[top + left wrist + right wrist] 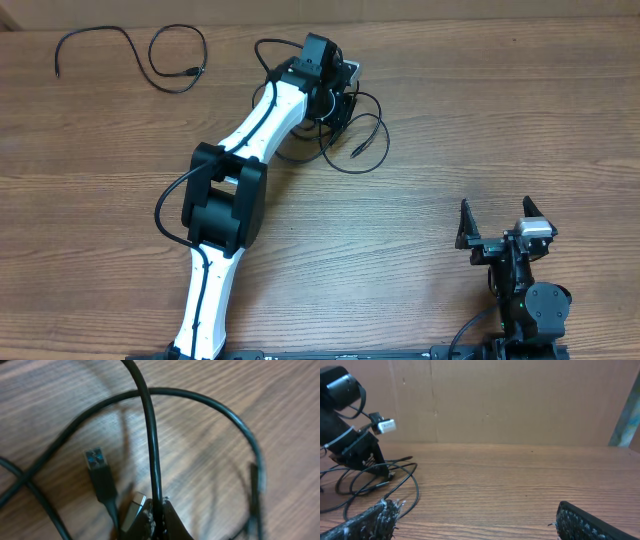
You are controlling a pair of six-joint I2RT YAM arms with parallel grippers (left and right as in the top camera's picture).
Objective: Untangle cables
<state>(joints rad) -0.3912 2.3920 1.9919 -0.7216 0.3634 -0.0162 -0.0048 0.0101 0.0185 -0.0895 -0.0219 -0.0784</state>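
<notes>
Our left gripper (159, 512) clamps a strand of the tangled cables (355, 152) at upper centre, our right gripper (497, 215) sits with fingers apart lower right, and a lone cable (190, 71) lies upper left.

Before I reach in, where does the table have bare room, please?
Bare wood: between the tangled cables and the open right gripper; also left of the left arm, below the loose cable. Crowded around the left gripper.

My right claw (477, 510) stood spread wide over the table (520, 475); far left, I saw the left claw (372, 462) down among looped cables (400, 464).
</notes>
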